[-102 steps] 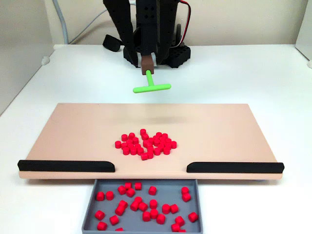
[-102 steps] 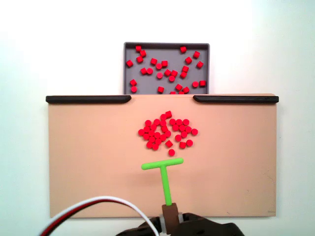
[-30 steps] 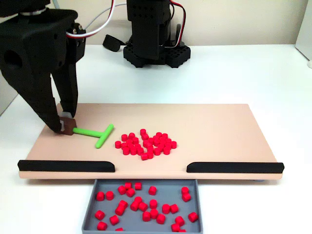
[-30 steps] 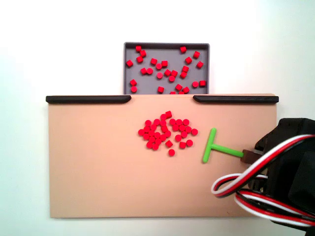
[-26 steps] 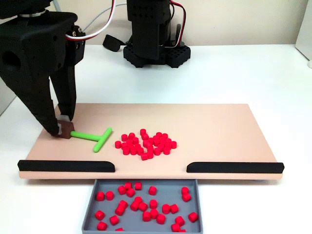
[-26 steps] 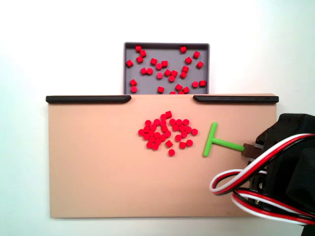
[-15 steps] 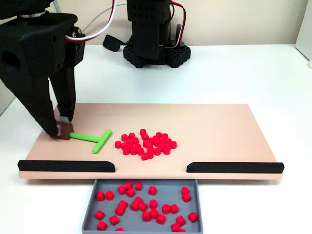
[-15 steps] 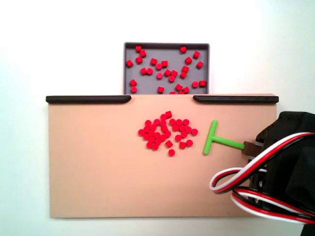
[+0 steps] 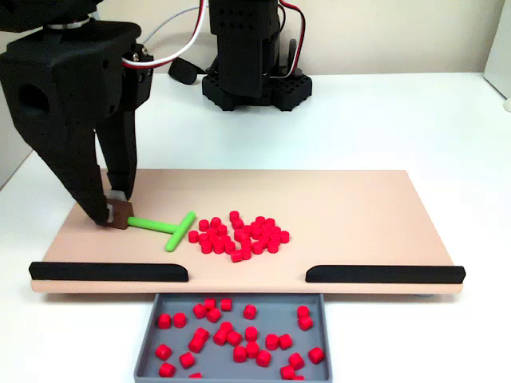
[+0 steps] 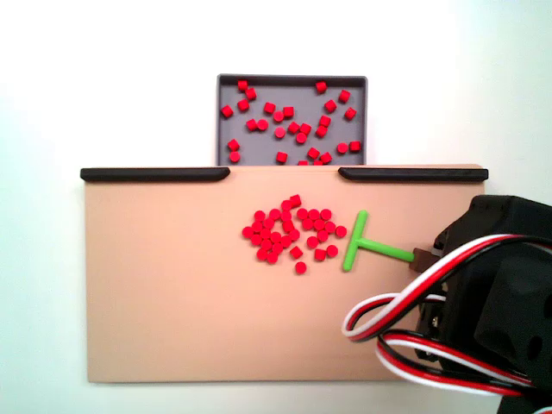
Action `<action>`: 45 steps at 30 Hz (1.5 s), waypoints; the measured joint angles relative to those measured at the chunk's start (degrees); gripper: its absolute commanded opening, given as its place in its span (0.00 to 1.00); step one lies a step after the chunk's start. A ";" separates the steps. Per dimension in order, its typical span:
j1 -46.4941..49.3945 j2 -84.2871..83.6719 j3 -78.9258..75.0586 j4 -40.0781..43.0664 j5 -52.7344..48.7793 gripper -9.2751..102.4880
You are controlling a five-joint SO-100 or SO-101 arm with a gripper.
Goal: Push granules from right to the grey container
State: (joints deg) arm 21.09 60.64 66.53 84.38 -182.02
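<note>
A pile of red granules (image 9: 239, 233) lies mid-board on the tan board (image 9: 351, 207), and appears in the other fixed view as the granules (image 10: 293, 233). More red pellets lie inside the grey container (image 9: 239, 297), which sits beyond the gap between the black strips; from above, the grey container (image 10: 291, 78) is at the top. My gripper (image 9: 118, 211) is shut on the brown handle of the green T-shaped pusher (image 9: 164, 227). From above, the gripper (image 10: 424, 256) is at the right, and the pusher's crossbar (image 10: 354, 240) stands just beside the pile's edge.
Two black strips (image 9: 108, 271) (image 9: 383, 274) line the board's edge on either side of the gap above the tray. The arm's black base (image 9: 247, 80) stands behind the board. Red, white and black cables (image 10: 405, 319) loop over the board's corner.
My gripper has pushed the green stick toward the pile, rightward in the front view and leftward from above. The crossbar is now next to the granules. The pile has not moved.
</note>
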 measured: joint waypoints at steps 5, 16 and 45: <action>-0.70 0.44 0.53 0.09 1.93 0.08; -2.11 0.44 0.53 0.26 5.63 0.08; -4.75 0.53 0.53 0.79 14.24 0.08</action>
State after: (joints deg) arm 16.35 61.17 67.06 85.17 -167.78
